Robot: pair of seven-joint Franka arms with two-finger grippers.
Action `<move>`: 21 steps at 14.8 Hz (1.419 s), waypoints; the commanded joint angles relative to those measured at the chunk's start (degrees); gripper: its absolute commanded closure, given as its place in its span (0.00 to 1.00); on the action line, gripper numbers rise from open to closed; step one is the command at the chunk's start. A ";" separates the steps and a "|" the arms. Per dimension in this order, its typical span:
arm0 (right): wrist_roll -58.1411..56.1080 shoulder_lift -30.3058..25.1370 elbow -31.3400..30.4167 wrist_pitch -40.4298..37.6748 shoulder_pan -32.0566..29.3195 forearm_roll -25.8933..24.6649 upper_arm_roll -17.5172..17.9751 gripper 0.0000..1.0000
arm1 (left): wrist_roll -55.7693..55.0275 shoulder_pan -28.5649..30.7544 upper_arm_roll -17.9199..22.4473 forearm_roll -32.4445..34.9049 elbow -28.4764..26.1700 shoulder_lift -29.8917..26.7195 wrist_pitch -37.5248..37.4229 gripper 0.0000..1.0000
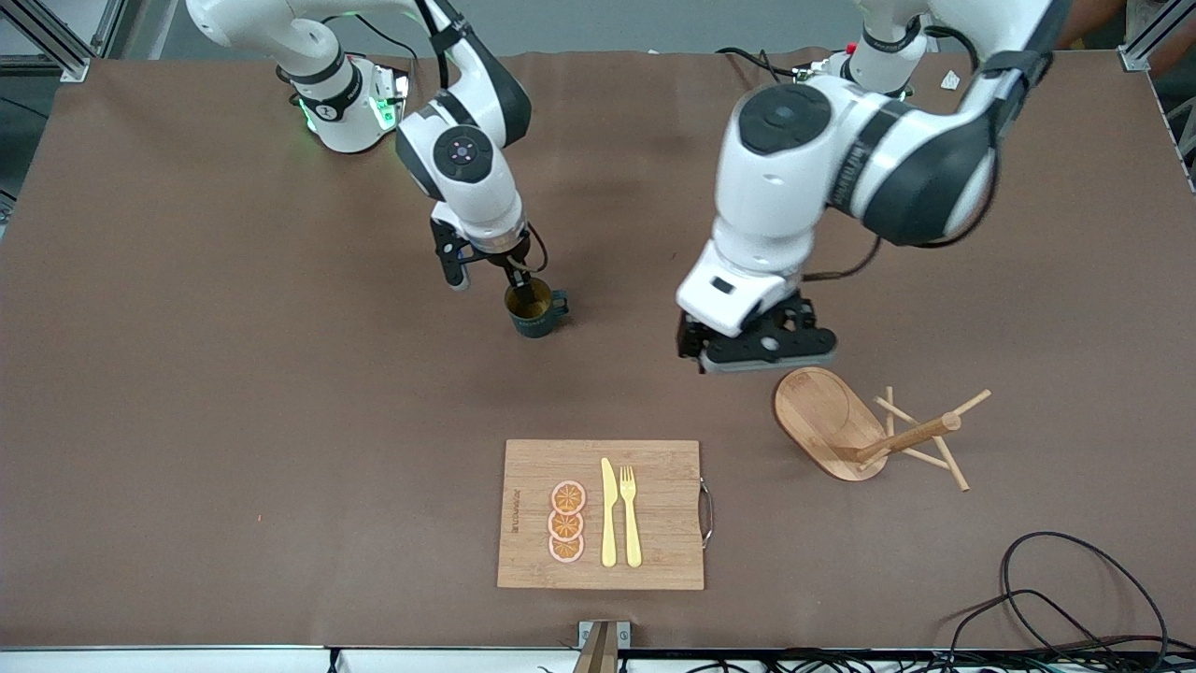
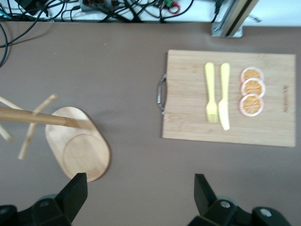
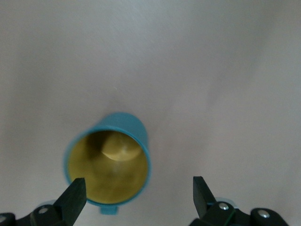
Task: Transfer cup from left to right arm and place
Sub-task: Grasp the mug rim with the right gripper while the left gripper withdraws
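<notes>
On the brown tabletop near the middle: small dark teal ribbed mug, upright. Right gripper just above, fingers spread, apparently reaching to grasp it. Left gripper over wooden peg rack, fingers spread, moving. Next: lower and close on the mug.

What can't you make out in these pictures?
Front view: the left gripper, above the table beside the peg rack, hides its fingertips.
Right wrist view: the cup under the right gripper; rim hides most of its handle.
Left wrist view: rack pegs run off the edge.
Front view: cutting board lettering too small.
</notes>
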 commanded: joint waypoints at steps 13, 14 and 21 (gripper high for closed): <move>3.57 3.24 0.48 1.53 -1.78 0.55 -0.68 0.96 | 44.45 10.79 14.97 -22.48 -0.63 -14.88 -13.60 0.00; 3.66 3.24 0.66 1.44 -1.87 0.55 -0.68 0.99 | 46.73 9.39 17.78 -22.93 -0.63 -15.67 -14.48 0.00; -22.65 1.48 1.80 -0.58 -4.85 0.28 -0.77 1.00 | 52.29 3.49 30.37 -28.20 -5.37 -24.19 -16.86 0.00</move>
